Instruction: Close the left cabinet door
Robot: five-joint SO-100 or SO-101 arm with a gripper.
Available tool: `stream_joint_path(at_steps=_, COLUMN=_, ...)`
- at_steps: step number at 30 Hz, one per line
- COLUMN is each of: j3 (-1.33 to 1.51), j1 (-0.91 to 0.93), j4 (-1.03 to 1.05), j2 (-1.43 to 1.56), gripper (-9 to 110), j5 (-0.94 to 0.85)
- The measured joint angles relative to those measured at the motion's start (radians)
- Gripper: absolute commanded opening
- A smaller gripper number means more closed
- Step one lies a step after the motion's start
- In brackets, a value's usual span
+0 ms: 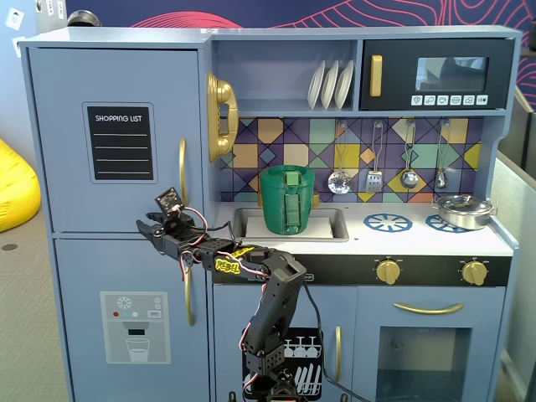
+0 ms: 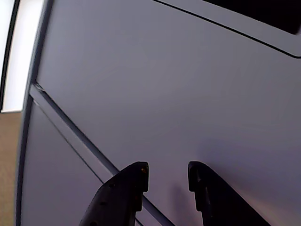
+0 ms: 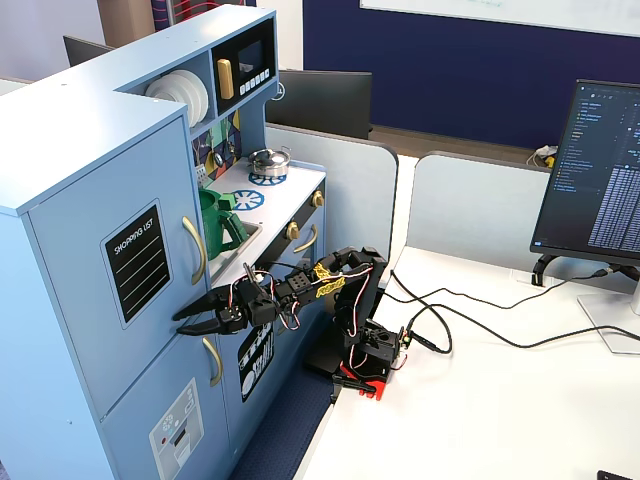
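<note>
Left cabinet door [image 1: 117, 126] flush, just ahead of parted hand [image 2: 168, 176]

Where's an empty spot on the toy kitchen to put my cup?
The burner left of the pot is bare. The sink holds a green pitcher.

"SHOPPING LIST" heads the chalkboard panel [image 1: 121, 142] on the left cabinet door [image 1: 117, 134]; monitor text seems unreadable.
</note>
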Motion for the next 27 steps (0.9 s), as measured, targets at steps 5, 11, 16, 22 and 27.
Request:
stream_joint_path(at_steps=5, j3=0.129, j1=-0.055, j4=0.052, j2=0.12, gripper=0, j5=0.02)
stream_joint_path(at_steps=11, j3=0.393, j1=-0.017, j4=0.334, j2=0.46, gripper=0, j5=0.112)
stream_joint_path(at_steps=16, j3=0.577, j1=0.238, j4=0.756, j2=0.818, gripper=0, j5=0.225)
stream_joint_path(at_steps=22, j3=0.773, j1=0.634, j4=1.325, j2=1.083, gripper=0, j5=0.267)
stream_joint_path(at_steps=27, j3=0.908, j1=0.792, j4=1.598, j2=1.218, gripper=0, j5=0.321)
